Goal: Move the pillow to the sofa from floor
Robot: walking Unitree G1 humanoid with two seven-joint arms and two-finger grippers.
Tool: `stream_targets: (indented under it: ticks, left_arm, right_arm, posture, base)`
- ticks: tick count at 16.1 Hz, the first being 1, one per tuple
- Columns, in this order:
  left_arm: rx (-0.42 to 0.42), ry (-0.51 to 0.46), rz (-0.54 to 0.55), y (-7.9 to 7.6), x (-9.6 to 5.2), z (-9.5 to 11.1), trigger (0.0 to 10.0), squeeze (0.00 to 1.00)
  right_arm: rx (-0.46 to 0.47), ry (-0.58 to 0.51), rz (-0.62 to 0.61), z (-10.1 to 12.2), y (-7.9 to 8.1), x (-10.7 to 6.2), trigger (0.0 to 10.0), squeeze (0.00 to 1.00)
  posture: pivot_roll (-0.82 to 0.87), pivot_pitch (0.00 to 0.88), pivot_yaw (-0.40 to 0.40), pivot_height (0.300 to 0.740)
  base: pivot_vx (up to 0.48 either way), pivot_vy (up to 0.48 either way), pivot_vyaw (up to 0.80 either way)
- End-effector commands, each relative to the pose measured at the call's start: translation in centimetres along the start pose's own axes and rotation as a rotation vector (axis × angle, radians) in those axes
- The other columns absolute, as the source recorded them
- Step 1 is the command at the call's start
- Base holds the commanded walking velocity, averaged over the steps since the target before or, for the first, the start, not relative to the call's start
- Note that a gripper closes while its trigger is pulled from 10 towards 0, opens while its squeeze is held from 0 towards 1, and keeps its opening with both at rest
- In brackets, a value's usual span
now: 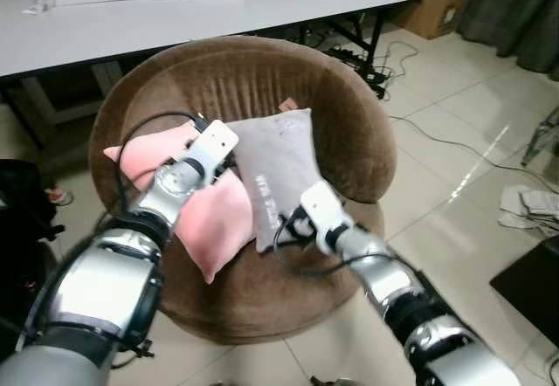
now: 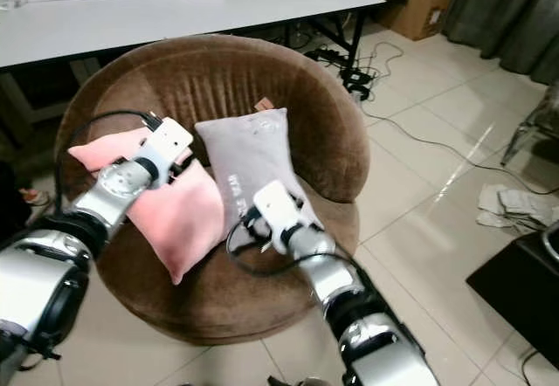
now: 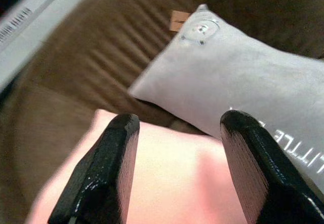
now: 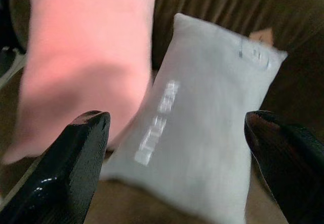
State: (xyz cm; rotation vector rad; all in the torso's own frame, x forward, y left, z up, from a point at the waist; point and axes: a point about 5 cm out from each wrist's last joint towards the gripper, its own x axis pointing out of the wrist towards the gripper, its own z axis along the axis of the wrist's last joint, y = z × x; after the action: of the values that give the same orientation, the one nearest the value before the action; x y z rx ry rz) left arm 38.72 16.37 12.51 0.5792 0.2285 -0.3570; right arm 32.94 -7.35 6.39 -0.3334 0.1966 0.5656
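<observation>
while i look down from the head camera, a round brown sofa [image 1: 253, 80] sits before a white surface [image 1: 175, 10]. two pillows lie on its seat, touching: a grey pillow [image 1: 279, 172] and a pink pillow [image 1: 210, 220]. my left gripper [image 3: 177, 148] hovers over the pink one, jaws apart. my right gripper [image 4: 172, 148] faces the grey one, jaws wide apart.

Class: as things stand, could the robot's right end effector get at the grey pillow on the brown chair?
Probably yes. The right end effector is open and faces the grey pillow with nothing between them. The pink pillow lies beside it under the left end effector, off that path, on the brown chair.
</observation>
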Motion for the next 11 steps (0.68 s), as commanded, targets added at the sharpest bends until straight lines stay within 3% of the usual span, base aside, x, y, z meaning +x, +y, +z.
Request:
stream_targets:
  ticks: [1,2,4,7,8,11]
  left_arm:
    - [-0.058,-0.024,-0.041,-0.9,0.0,-0.1,10.0,0.00]
    - [-0.099,-0.039,-0.063,-1.3,0.0,-0.2,10.0,0.00]
    - [-0.310,-0.136,-0.085,-3.7,-0.1,-0.5,10.0,0.00]
    - [-0.374,-0.187,-0.080,-4.5,-0.5,-0.9,10.0,0.00]
    - [-0.371,-0.223,-0.092,-5.2,-1.1,-1.3,10.0,0.00]
    - [-0.401,-0.262,-0.101,-7.8,-3.6,-2.3,10.0,0.00]
  right_arm:
    - [0.013,-0.013,-0.028,0.2,-1.0,-0.1,10.0,0.00]
    - [0.013,-0.019,-0.034,0.3,-1.3,-0.1,10.0,0.00]
    - [0.086,-0.048,-0.119,0.6,-4.2,-1.0,10.0,0.00]
    - [0.148,-0.057,-0.175,0.1,-5.7,-2.2,10.0,0.00]
    - [0.182,-0.009,-0.246,-1.2,-6.5,-3.4,10.0,0.00]
    - [0.249,0.034,-0.341,-2.9,-6.1,-5.8,10.0,0.00]
  posture:
    - [-0.14,0.000,0.032,0.740]
    - [-0.13,0.000,0.032,0.740]
    - [-0.08,0.000,0.044,0.740]
    - [-0.05,0.000,0.043,0.740]
    - [-0.03,0.000,0.045,0.740]
    - [-0.02,0.000,0.046,0.740]
  base:
    - [0.000,0.000,0.00]
    - [0.000,0.000,0.00]
    - [0.000,0.000,0.00]
    - [0.000,0.000,0.00]
    - [0.000,0.000,0.00]
    - [0.000,0.000,0.00]
